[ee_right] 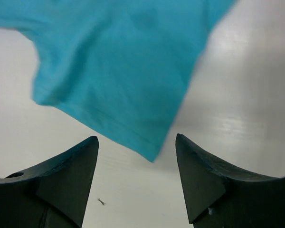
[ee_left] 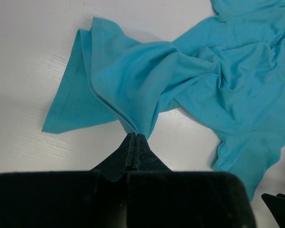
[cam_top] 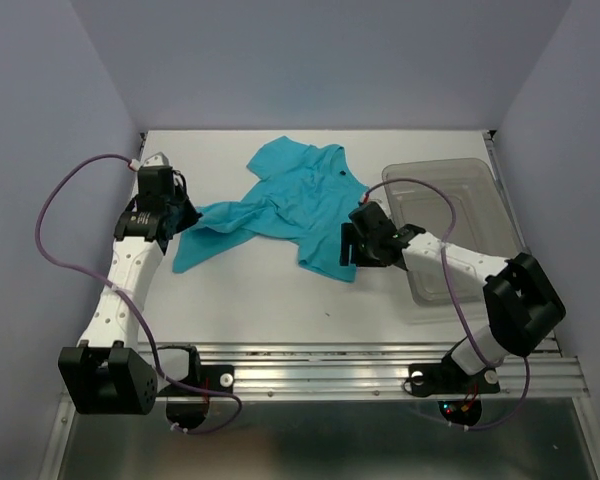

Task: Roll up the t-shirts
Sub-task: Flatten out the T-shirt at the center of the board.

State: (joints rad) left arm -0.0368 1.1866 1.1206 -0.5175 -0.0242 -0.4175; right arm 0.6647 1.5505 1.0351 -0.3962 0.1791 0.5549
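Note:
A teal t-shirt (cam_top: 290, 205) lies crumpled and spread across the middle of the white table. My left gripper (cam_top: 180, 217) is at its left end, shut on a bunched fold of the t-shirt (ee_left: 147, 80), which hangs down from the pinched fingertips (ee_left: 135, 137). My right gripper (cam_top: 352, 250) hovers at the shirt's lower right corner. Its jaws stand open, and the hemmed corner of the t-shirt (ee_right: 118, 71) lies on the table just beyond the fingertips (ee_right: 90, 147), not between them.
A clear grey-tinted plastic bin (cam_top: 450, 225) stands on the table's right side, partly under my right arm. The table's near edge meets a metal rail (cam_top: 380, 365). Purple-grey walls enclose the back and sides.

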